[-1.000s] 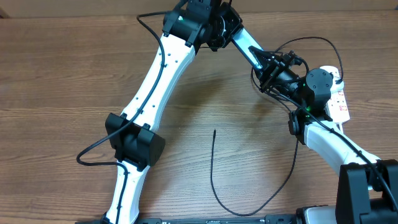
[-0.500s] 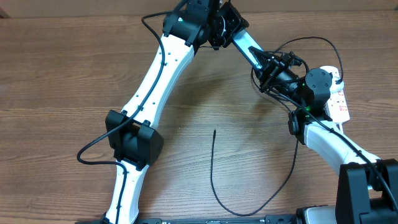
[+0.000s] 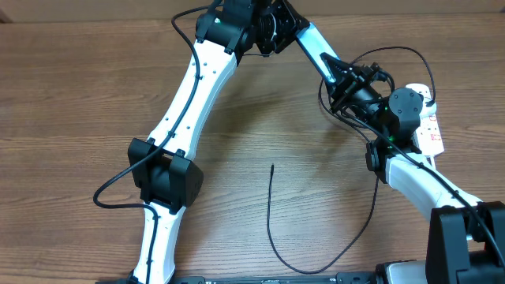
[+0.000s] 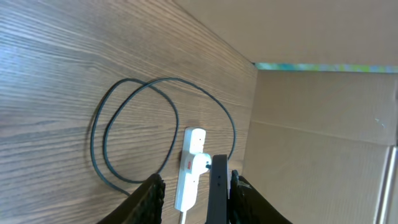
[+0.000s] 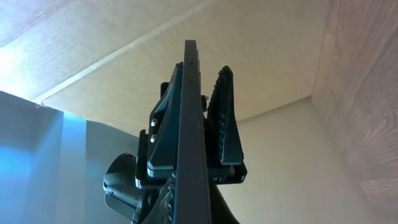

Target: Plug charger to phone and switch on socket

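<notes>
From above, the white socket point(image 3: 430, 130) lies on the wooden table point(image 3: 79, 95) at its right side, partly under the right arm. To the left of the socket and a little farther back, the two arms meet. The phone point(image 3: 317, 53) is in the air there, between the left gripper point(image 3: 293, 31) and the right gripper point(image 3: 343, 79), well apart from the socket. The charger point(image 3: 267, 213) makes a wide loop on the table in front of the socket, and its free end lies to the left of the socket, touching nothing.

On the left wrist camera, the socket point(image 4: 189, 168) is seen below, with the charger point(image 4: 93, 134) in two loops around its far end. The left gripper point(image 4: 196, 180) has its fingers point(image 4: 152, 199) apart. The dark edge of the phone point(image 4: 217, 186) stands between them, close to one finger; possibly they touch, but this is not clear.

On the right wrist camera, the phone point(image 5: 189, 124) is seen edge-on and upright. The right gripper point(image 5: 193, 93) is closed on it, fingers point(image 5: 224, 118) pressed on both faces.
</notes>
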Controlling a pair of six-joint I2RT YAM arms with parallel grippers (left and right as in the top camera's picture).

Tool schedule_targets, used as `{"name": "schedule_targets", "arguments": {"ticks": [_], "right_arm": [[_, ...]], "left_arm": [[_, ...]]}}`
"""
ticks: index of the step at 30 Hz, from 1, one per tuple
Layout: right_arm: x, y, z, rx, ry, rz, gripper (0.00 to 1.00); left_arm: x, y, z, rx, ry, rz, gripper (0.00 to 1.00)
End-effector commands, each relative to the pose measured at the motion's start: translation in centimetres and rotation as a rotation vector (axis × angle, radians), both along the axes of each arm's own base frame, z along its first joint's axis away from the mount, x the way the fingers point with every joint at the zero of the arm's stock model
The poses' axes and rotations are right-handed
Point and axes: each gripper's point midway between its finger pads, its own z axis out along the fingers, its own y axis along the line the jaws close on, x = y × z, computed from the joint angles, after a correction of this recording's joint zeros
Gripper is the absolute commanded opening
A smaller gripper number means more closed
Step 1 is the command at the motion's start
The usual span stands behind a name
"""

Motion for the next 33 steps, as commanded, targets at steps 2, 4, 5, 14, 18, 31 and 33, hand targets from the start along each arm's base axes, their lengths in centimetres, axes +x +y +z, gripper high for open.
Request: {"name": "schedule_targets", "arguments": {"ticks": [2, 4, 5, 14, 18, 31, 33], "right_arm": [[0.3, -0.5, 1.7, 0.117, 0.033, -0.015, 0.04], [0.3, -0.5, 1.7, 0.117, 0.032, -0.015, 0.04], [0.3, -0.5, 1.7, 0.117, 0.032, -0.015, 0.04], [0.3, -0.5, 1.9, 0.119, 0.023, -0.018, 0.04], [0.2, -0.6, 2.5, 0.123, -0.001, -0.024, 0.04], [0.3, -0.8, 2.6, 0.125, -0.007, -0.032, 0.04], [0.3, -0.8, 2.6, 0.125, -0.007, -0.032, 0.04]], "left_arm": [[-0.7, -0.8, 2.3, -0.047, -0.063, -0.070, 0.39], [-0.7, -1.0, 2.7, -0.062, -0.077, -0.081, 0.41], [-0.7, -1.2, 3.0, -0.071, -0.085, -0.089, 0.41], [-1.0, -1.9, 3.8, -0.116, -0.103, -0.136, 0.44], [-1.1, -1.8, 3.6, -0.119, -0.094, -0.142, 0.43], [-0.7, -1.0, 3.9, -0.147, -0.080, -0.134, 0.40], [-0.6, -1.0, 4.0, -0.148, -0.085, -0.134, 0.40]]}}
